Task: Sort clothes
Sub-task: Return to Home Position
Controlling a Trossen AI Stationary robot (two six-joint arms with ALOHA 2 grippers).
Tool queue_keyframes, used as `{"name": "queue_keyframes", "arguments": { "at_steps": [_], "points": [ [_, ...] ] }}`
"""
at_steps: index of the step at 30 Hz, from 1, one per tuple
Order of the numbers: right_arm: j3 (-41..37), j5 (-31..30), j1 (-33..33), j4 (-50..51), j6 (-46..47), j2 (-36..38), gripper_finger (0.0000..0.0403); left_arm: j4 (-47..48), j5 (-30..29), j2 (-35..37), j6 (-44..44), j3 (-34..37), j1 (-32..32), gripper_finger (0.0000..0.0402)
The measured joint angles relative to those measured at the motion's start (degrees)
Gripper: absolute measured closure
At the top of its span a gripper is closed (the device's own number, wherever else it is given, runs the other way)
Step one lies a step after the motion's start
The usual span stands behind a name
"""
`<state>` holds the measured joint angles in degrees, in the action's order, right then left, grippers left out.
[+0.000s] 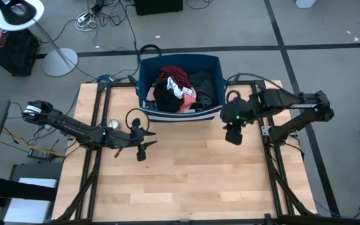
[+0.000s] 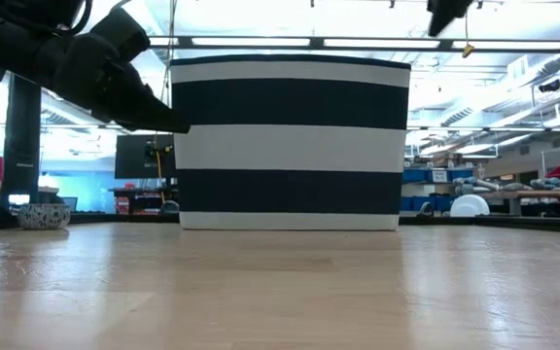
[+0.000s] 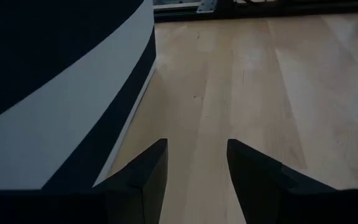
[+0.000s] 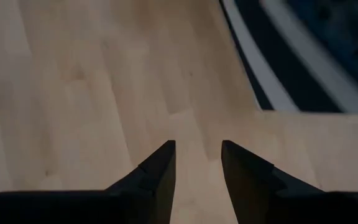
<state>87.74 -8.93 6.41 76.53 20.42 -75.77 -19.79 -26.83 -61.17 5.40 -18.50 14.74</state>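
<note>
Your left gripper (image 3: 195, 149): fingers moderately parted, nothing between them, hovering above the pale wooden table (image 1: 186, 181) just beside the navy-and-white striped bin (image 2: 290, 146). Your right gripper (image 4: 197, 148): likewise released and empty, off the bin's other front corner. Count: two grippers, one bin, one heap of clothes (image 1: 181, 89) inside it, with maroon, black, pink, white and dark grey showing.

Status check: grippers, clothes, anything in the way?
Left gripper open, empty. Right gripper open, empty. Mixed soft clothes piled inside navy-and-white striped fabric bin. Nothing blocking on wooden table.
</note>
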Motion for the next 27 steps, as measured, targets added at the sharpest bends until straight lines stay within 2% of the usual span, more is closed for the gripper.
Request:
{"name": "queue_keyframes", "arguments": {
  "at_steps": [7,11,17,22,27],
  "points": [
    [-14.16,-3.43,4.92,-8.1,6.49,6.42,0.0273,-0.06,0.02,0.0,1.17,0.0,0.0,0.0229],
    [-24.39,-3.46,7.0,-17.71,6.94,12.58,0.0273,-0.11,0.02,0.24,0.91,0.0,0.0,0.0229],
    [-36.66,-3.46,7.81,-27.07,7.16,21.19,0.0273,0.29,0.04,0.79,1.01,0.0,-0.22,0.0229],
    [-43.29,-3.46,7.74,-31.88,7.17,27.02,0.0273,5.99,0.25,6.37,1.22,-0.02,-0.3,0.0229],
    [-47.11,-3.46,7.74,-35.74,7.14,30.76,0.0273,11.13,3.67,15.24,-2.81,-0.01,-1.7,0.0229]
  ]
}}
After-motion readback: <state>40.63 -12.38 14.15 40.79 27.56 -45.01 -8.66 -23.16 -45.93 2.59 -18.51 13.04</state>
